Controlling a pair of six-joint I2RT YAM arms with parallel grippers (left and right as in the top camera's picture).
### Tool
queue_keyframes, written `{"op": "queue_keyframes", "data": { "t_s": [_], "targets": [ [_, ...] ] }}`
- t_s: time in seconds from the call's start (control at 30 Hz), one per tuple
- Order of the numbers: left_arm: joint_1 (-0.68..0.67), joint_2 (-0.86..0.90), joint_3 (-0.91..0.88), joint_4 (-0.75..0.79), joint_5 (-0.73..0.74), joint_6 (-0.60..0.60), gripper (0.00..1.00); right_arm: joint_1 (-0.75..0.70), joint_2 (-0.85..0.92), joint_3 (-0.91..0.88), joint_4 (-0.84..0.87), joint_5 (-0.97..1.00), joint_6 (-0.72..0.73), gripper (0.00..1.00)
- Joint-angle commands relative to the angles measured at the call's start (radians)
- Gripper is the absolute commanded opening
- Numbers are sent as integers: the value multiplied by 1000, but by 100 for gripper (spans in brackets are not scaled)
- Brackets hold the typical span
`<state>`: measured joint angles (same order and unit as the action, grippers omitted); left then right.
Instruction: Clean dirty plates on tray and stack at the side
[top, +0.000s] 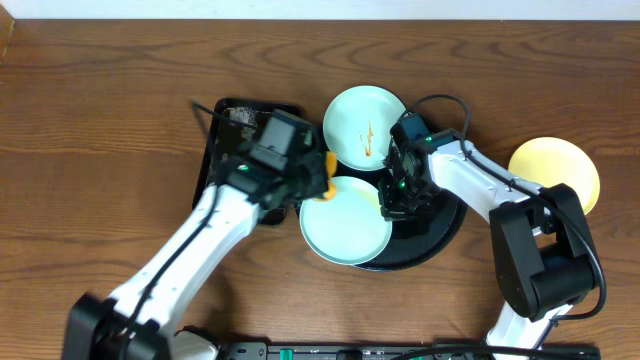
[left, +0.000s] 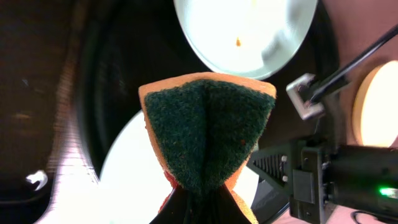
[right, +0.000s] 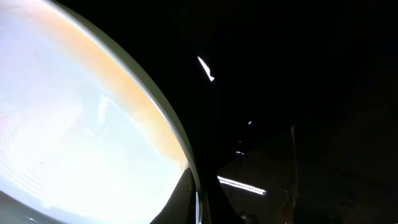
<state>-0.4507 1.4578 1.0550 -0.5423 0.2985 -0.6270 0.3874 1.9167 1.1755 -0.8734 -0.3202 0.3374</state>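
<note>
My left gripper (top: 318, 187) is shut on an orange sponge with a green scrub face (left: 208, 137), held at the far edge of the near mint plate (top: 345, 225). That plate lies on the left rim of the round black tray (top: 440, 228). My right gripper (top: 393, 197) is shut on this plate's right rim (right: 180, 134). A second mint plate (top: 365, 127) with an orange sauce smear lies at the tray's back; it also shows in the left wrist view (left: 242, 31). The yellow plate (top: 555, 172) lies on the table to the right.
A rectangular black tray (top: 232, 135) sits at the left behind my left arm. The right arm's cable (top: 440, 100) loops over the back of the round tray. Wooden table surrounds everything.
</note>
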Motion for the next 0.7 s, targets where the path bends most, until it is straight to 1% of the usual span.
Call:
{"op": "queue_keyframes", "data": {
  "t_s": [0.0, 0.17, 0.33, 0.4, 0.53, 0.67],
  "targets": [
    [55, -25, 3, -26, -31, 32, 7, -8, -10, 1, -6, 107, 28, 1],
    [131, -16, 2, -57, -36, 75, 7, -8, -71, 1, -29, 120, 29, 1],
    [193, -14, 2, -55, -113, 87, 8, -8, -191, 1, -58, 202, 29, 1],
    [216, -13, 2, -54, -136, 117, 8, -8, -246, 1, -63, 259, 29, 1],
    [258, 10, 2, -47, -131, 231, 8, -8, -341, 1, -61, 401, 26, 1],
    [312, 64, 2, -43, -130, 276, 7, -8, -420, 1, -45, 562, -38, 1]
  ]
}}
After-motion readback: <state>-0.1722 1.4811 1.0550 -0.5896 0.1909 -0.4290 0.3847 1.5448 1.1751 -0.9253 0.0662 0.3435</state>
